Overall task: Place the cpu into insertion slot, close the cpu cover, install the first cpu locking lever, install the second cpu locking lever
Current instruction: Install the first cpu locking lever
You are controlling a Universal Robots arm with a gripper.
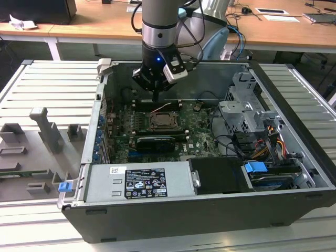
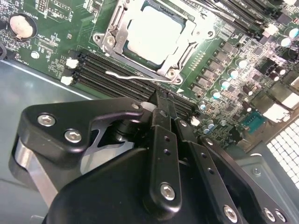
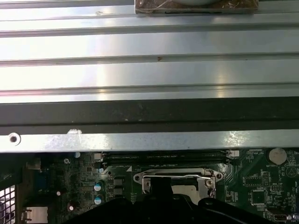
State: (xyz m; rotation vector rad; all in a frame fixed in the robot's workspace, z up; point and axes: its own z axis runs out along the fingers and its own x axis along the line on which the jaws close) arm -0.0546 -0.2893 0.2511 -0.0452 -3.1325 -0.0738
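Note:
The cpu point(image 2: 153, 33), a pale square chip, lies in the insertion slot point(image 2: 164, 8) on the green motherboard. Over it lies the cpu cover point(image 2: 113, 35), a grey metal frame flat around the chip. A thin silver locking lever point(image 2: 135, 77) runs along the socket's edge next to the memory slots, its free end standing clear of the frame. My gripper point(image 2: 161, 103) is shut with nothing between its fingers, tips just beside that lever. In the exterior view the gripper point(image 1: 156, 98) hangs just behind the socket point(image 1: 161, 122). The first wrist view has the cover point(image 3: 175, 177) and lever beyond the gripper body.
Black memory slots point(image 2: 117, 74) lie between my fingertips and the socket. A long black card point(image 1: 153, 142), the power supply point(image 1: 139, 181), a drive cage point(image 1: 247, 110) and cables point(image 1: 273, 142) crowd the case. The case wall point(image 3: 149, 112) rises close behind. Grey fixtures point(image 1: 47, 131) stand outside.

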